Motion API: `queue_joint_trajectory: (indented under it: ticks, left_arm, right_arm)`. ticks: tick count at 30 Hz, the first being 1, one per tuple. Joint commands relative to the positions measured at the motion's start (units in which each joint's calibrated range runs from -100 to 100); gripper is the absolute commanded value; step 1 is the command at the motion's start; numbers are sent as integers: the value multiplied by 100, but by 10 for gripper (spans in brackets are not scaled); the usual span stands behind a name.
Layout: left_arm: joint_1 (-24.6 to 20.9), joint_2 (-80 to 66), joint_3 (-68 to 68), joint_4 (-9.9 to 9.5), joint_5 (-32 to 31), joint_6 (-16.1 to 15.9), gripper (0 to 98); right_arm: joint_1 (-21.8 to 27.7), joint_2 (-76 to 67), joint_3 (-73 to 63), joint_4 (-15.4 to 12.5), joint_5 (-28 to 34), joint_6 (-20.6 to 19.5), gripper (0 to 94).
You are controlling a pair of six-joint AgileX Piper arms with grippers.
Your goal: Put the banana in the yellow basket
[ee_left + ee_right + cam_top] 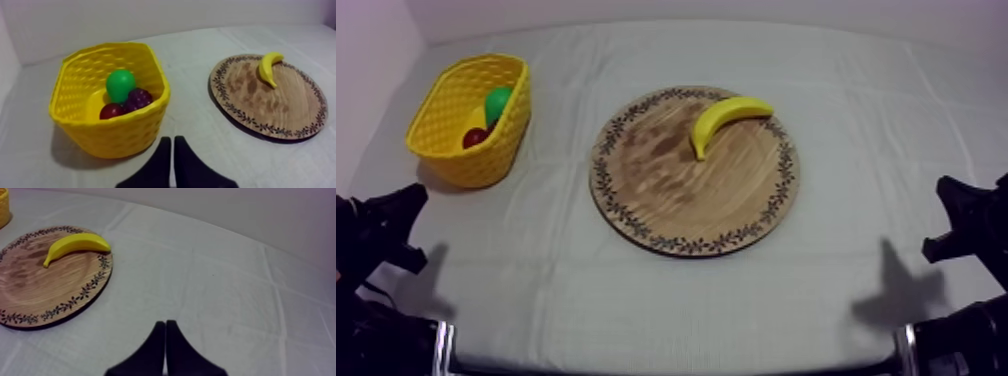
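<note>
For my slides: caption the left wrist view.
Left gripper, shut, faces yellow basket holding toy fruit; banana rests on wooden board beside it.

Smooth plastic banana, grainy wooden board (matt), moulded plastic basket.

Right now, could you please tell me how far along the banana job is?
Nothing looks done yet: the banana lies on the wooden board, near its far rim. Nothing is in hand: the left claw and right claw are shut on nothing, away from the board. Left to do: the whole pick and the drop into the yellow basket, which holds a pear, grapes and a small red fruit.
</note>
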Motion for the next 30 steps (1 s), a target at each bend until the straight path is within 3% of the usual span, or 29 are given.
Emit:
queue_joint_trajectory:
  ticks: [1,9,14,23,30]
  left_arm:
    - [-33,48,-39,4,-15,326,0]
    - [177,1869,-947,25,-207,129,0]
    - [350,3363,-2183,234,-255,-149,0]
    - [628,5627,-4826,592,1089,-241,0]
    - [966,7184,-6403,669,2037,-180,0]
  right_arm:
    - [0,0,5,-2,-1,2,2]
    - [0,0,5,-2,-1,2,2]
    - [0,0,5,-2,-1,5,2]
    - [0,0,5,-2,-1,1,2]
    - [0,0,5,-2,-1,1,2]
